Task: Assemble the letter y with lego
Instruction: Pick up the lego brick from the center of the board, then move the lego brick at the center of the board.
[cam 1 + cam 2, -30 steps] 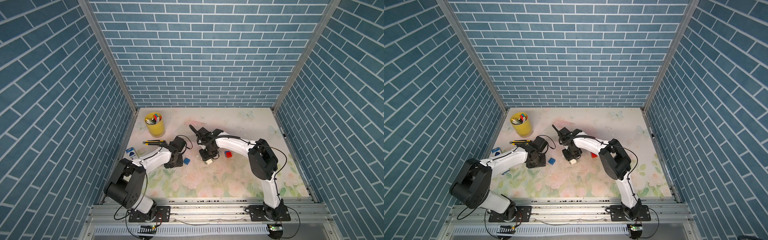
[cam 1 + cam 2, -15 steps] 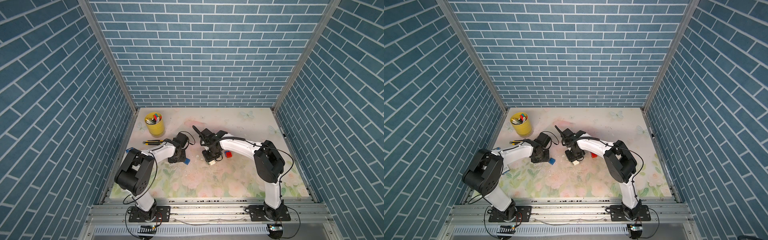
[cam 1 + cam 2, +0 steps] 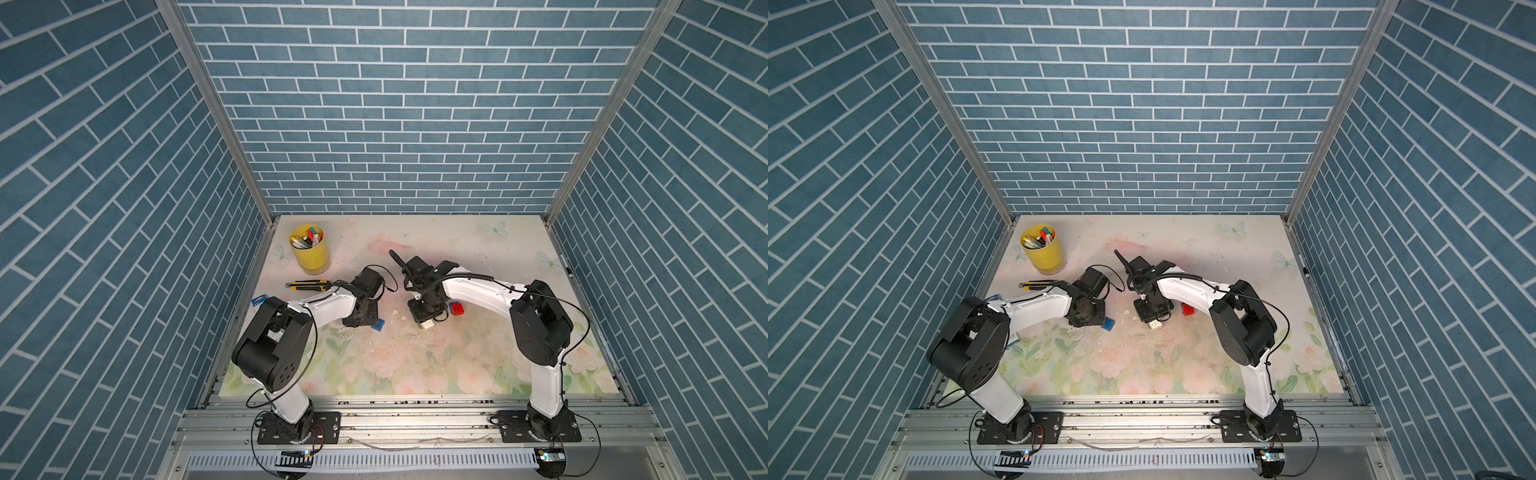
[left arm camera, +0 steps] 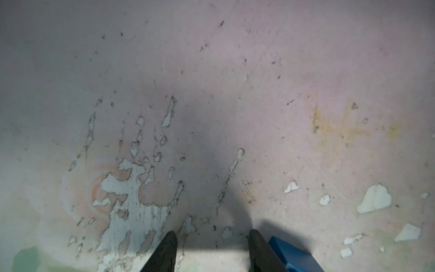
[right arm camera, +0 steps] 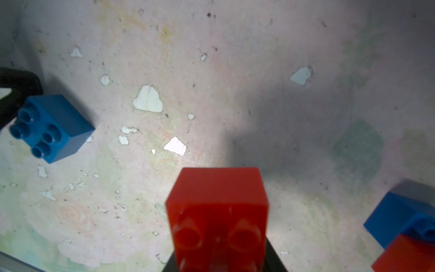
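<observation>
Pinching a square studded red brick [image 5: 217,207] is the right tool [image 5: 221,261]; the left tool [image 4: 211,235] gapes empty.

on the table [image 3: 415,365] there are two blue bricks [image 5: 51,127], two red bricks [image 5: 219,200] and one white brick [image 3: 429,324], five in sight. there are also one yellow cup [image 3: 311,259], one utility knife [image 3: 305,284] and two robot arms [image 3: 328,307].
</observation>
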`<state>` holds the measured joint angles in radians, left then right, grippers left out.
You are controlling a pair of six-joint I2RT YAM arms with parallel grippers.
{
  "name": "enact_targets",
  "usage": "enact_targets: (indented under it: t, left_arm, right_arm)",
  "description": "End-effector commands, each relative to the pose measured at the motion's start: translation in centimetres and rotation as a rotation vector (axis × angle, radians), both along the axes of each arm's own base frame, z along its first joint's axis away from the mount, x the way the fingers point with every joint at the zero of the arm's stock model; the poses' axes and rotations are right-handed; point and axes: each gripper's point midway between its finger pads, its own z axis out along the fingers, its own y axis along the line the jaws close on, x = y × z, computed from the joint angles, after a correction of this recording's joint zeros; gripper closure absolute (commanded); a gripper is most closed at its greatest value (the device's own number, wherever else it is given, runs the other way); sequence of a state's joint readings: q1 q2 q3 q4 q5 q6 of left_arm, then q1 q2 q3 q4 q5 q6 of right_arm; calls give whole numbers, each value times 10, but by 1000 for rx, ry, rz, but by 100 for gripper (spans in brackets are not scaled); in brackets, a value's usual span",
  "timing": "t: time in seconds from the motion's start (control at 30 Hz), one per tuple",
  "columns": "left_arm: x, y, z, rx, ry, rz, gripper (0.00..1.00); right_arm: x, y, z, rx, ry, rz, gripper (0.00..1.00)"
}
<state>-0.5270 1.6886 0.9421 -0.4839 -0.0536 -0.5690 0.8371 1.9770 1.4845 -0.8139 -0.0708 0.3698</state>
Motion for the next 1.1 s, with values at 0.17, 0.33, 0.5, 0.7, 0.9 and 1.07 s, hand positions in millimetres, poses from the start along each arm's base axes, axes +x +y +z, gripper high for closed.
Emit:
enact_targets:
  t: [0.17,0.33,0.5,0.7,0.9,1.07]
  left_arm:
    - [-20,-20,-15,-49,67,-28,49]
    - [-19,-26,-11,-70,48,-43,49]
    - [-20,-35,-9,-99,46,-56,49]
    - [-23,-33,-6,-90,47,-52,49]
    - [-25,-16,13,-37,14,-29,46]
    - [-32,6,26,0,1,12,45]
  right_arm:
    - [3,-7,15,16,-29,-42,67]
    - [3,-4,14,23,-24,-36,67]
    - [4,-4,14,21,-25,-37,67]
    - [3,-2,15,34,-22,-36,67]
    - [0,6,21,72,-16,-11,67]
    - [-6,21,27,100,-8,45,67]
